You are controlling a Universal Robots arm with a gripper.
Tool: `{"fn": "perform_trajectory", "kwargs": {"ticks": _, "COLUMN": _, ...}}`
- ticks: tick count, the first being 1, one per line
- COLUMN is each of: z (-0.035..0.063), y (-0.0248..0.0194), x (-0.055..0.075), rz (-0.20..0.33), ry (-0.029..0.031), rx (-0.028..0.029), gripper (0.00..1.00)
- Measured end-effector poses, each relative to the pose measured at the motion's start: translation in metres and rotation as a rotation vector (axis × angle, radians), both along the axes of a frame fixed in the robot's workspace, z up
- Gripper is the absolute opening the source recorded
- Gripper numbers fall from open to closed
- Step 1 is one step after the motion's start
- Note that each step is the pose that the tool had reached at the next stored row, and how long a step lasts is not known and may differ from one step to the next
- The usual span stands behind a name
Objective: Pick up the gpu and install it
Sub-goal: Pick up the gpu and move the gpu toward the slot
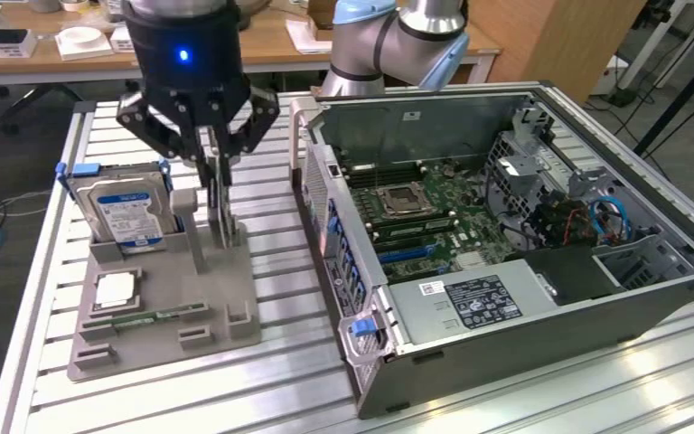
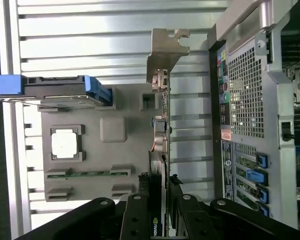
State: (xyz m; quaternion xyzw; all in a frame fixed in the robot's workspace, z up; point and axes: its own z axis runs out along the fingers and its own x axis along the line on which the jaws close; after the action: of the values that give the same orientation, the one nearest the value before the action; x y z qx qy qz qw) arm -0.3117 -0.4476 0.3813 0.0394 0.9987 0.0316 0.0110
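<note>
Slotted aluminium table (image 1: pixel 323 389) is carrying everything. Open tower PC case (image 1: pixel 636 298) is lying on its side near the jaws, toward the exterior view's right, with its motherboard (image 1: pixel 432 217) facing up. Robot arm (image 1: pixel 383 45) is standing behind the case. Grey fixture tray (image 2: pixel 120 107) is sitting directly under the jaws. Black gripper (image 1: pixel 217 194) is hanging straight down over the tray, blue light glowing on its body. Blue-labelled hard drive (image 1: pixel 130 212) is standing upright in a tray slot, beside the jaws toward the exterior view's left. The gpu (image 2: pixel 162 150) is hanging on edge above the tray, right between the jaws. The jaws are pressing in on the gpu, one finger on each face; in the wrist view the fingers (image 2: pixel 141 200) are hugging the board. Its silver end bracket (image 2: pixel 166 52) is sticking out at the far end from the jaws, past the tray edge. CPU (image 1: pixel 116 291) is lying flat in its recess, apart from the jaws on the drive side. Green memory stick (image 1: pixel 160 316) is lying in its slot just beyond the CPU.
</note>
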Motion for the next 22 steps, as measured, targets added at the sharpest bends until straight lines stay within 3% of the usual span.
{"fn": "perform_trajectory", "kwargs": {"ticks": 11, "z": 0.0499, "y": 0.0000, "x": 0.000, "rz": 0.000, "ry": 0.0001, "rx": 0.0001, "gripper": 0.26}}
{"fn": "perform_trajectory", "kwargs": {"ticks": 14, "z": 0.0505, "y": -0.0001, "x": 0.002, "rz": 0.001, "ry": -0.0019, "rx": 0.0020, "gripper": 0.26}}
{"fn": "perform_trajectory", "kwargs": {"ticks": 22, "z": 0.0506, "y": 0.0021, "x": 0.036, "rz": 0.001, "ry": -0.0017, "rx": 0.0019, "gripper": 0.26}}
